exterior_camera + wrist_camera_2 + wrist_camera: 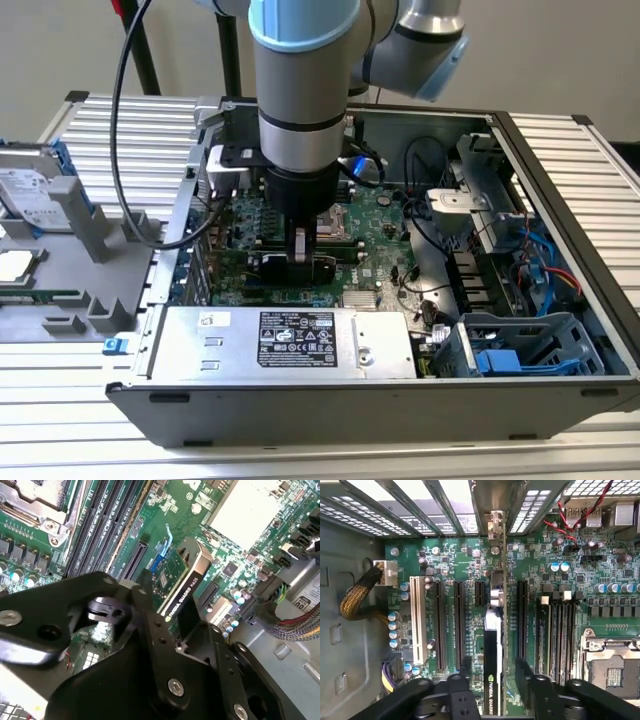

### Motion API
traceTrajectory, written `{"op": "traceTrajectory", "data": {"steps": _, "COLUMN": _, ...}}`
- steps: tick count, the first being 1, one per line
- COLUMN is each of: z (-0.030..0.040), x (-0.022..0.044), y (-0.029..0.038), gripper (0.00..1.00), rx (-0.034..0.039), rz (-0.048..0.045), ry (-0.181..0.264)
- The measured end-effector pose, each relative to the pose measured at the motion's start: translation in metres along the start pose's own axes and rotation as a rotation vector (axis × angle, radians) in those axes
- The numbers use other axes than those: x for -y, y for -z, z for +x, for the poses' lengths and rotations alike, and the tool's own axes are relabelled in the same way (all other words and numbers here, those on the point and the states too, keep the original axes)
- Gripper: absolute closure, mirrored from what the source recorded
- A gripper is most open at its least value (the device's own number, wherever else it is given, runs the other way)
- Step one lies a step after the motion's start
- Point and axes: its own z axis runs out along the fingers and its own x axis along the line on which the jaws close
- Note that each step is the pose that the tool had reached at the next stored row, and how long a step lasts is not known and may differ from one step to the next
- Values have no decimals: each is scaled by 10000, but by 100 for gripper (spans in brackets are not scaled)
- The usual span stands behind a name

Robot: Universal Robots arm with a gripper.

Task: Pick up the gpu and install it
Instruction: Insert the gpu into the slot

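We see white lettering along the black edge of the gpu (183, 592), also visible in the first wrist view (491, 692). In the exterior view, a black printed label (297, 338) with small white text and symbols sits on the power supply (380, 345); its words are too small to read. The hard drive (30, 190) carries a white label, equally illegible.

Bright, even light; glare on the heatsink (248, 511), and the near claw (172, 630) sharp.
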Motion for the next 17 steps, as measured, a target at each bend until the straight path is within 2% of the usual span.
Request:
{"op": "traceTrajectory", "data": {"steps": 2, "z": 1, "x": 3, "y": 5, "gripper": 0, "rx": -2, "rz": -2, "ry": 1}}
{"op": "traceTrajectory", "data": {"steps": 12, "z": 17, "x": 19, "y": 458, "gripper": 0, "rx": 4, "rz": 1, "ry": -1}}
{"op": "traceTrajectory", "data": {"steps": 14, "z": 16, "x": 21, "y": 488, "gripper": 0, "rx": 2, "rz": 0, "ry": 0}}
{"op": "traceTrajectory", "data": {"steps": 15, "z": 17, "x": 21, "y": 493, "gripper": 100, "rx": 2, "rz": 1, "ry": 0}}
{"op": "traceTrajectory", "data": {"steps": 17, "z": 17, "x": 21, "y": 501, "gripper": 100, "rx": 1, "rz": 2, "ry": 0}}
